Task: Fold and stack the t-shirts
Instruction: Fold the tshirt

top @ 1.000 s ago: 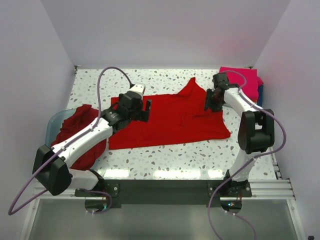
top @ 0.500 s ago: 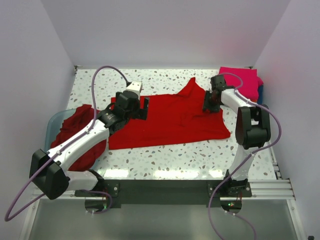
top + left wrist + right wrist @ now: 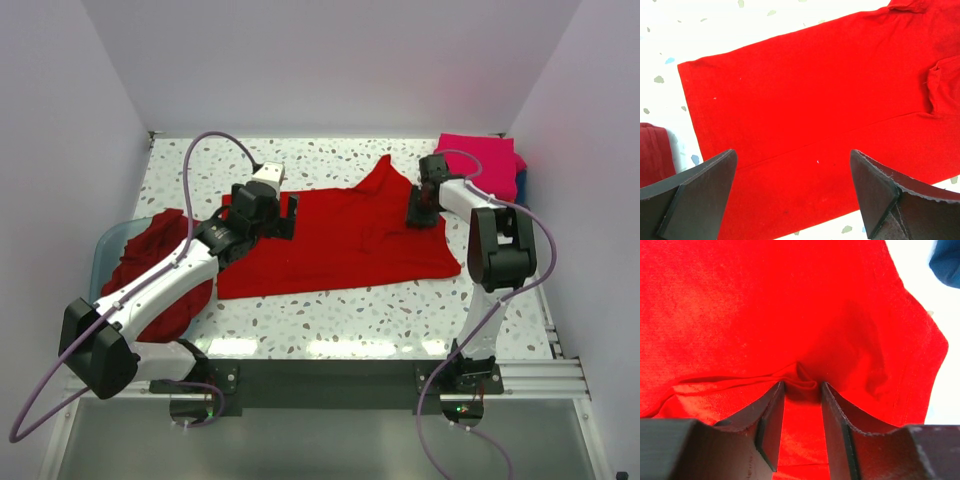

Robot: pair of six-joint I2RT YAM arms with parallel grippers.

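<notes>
A bright red t-shirt (image 3: pixel 340 240) lies spread on the speckled table, with one sleeve pointing to the back. It fills the left wrist view (image 3: pixel 815 90) and the right wrist view (image 3: pixel 765 305). My left gripper (image 3: pixel 283 214) hovers over the shirt's left part, open wide and empty (image 3: pixel 792 165). My right gripper (image 3: pixel 419 212) is down on the shirt's right part. Its jaws are drawn close together, still part open around a small bunched fold of red cloth (image 3: pixel 802 382).
A teal tub (image 3: pixel 105 245) at the left edge holds a dark red shirt (image 3: pixel 150 265), which also shows in the left wrist view (image 3: pixel 652 150). A folded magenta shirt (image 3: pixel 480 160) lies at the back right, with a dark blue cloth (image 3: pixel 520 185) beside it.
My left gripper has stayed almost in place over the shirt. My right gripper has lowered onto the cloth and its arm has straightened.
</notes>
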